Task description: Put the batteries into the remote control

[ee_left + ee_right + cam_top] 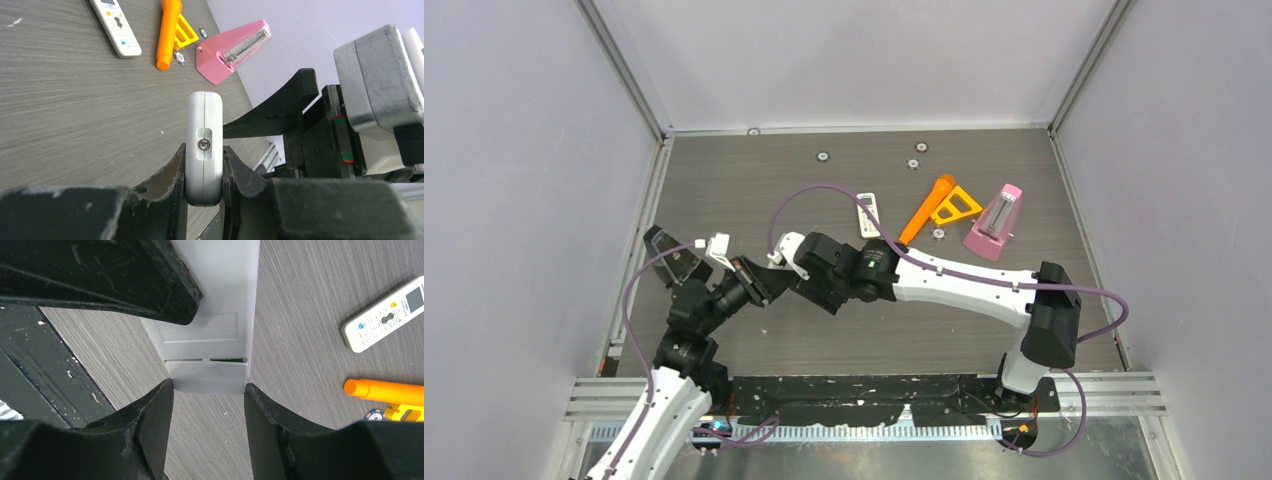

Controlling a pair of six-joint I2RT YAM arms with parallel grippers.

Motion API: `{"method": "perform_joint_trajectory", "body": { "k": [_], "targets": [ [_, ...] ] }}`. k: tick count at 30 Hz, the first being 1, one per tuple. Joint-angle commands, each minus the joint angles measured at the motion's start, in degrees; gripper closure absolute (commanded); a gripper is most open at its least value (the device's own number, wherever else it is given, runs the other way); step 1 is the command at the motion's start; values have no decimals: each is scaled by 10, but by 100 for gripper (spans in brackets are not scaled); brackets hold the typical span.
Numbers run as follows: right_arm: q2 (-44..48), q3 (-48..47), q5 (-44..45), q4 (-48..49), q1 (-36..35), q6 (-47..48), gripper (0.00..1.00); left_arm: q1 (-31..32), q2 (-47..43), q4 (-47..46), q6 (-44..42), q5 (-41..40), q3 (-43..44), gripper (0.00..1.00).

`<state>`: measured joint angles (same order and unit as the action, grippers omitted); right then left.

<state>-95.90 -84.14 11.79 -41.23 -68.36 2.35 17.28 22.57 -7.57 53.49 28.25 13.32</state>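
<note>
Left gripper [204, 150] pressed together on the remote control [204, 115], pinching the white body by its two broad faces, narrow edge up, off the table [75, 110]; a small round emitter shows in the end facing the left wrist camera. Right gripper [209, 390] is on the same remote from the other side, fingers [150, 410] part-spread, tips touching both sides of the battery cover [207, 377] at the remote's end. The cover sits slightly off the body, with a thin gap at the seam and a sliver of green in it; can't tell what the green is. In the top view both grippers meet mid-table, left of centre, with the arms angled in toward each other. Further back on the table: second remote [867, 213] lying flat, buttons up, just beside it an orange cylinder [927, 208] touching a yellow triangle piece [956, 206], then a pink metronome [994, 225] to the right. Small round discs [179, 57] lie near the orange cylinder.
</note>
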Motion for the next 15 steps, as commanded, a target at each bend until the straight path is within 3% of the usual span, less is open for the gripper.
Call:
{"method": "perform_joint_trajectory", "body": {
  "k": [1, 7, 15],
  "targets": [
    [-23, -53, -9, 72, 6, -11, 64, 12, 0, -96, 131, 88, 10, 100],
    [-33, -95, -31, -21, 13, -10, 61, 12, -5, -120, 214, 76, -3, 100],
    [-35, -130, -48, -91, 13, -3, 49, 12, -10, -148, 266, 58, -26, 100]
  ]
}}
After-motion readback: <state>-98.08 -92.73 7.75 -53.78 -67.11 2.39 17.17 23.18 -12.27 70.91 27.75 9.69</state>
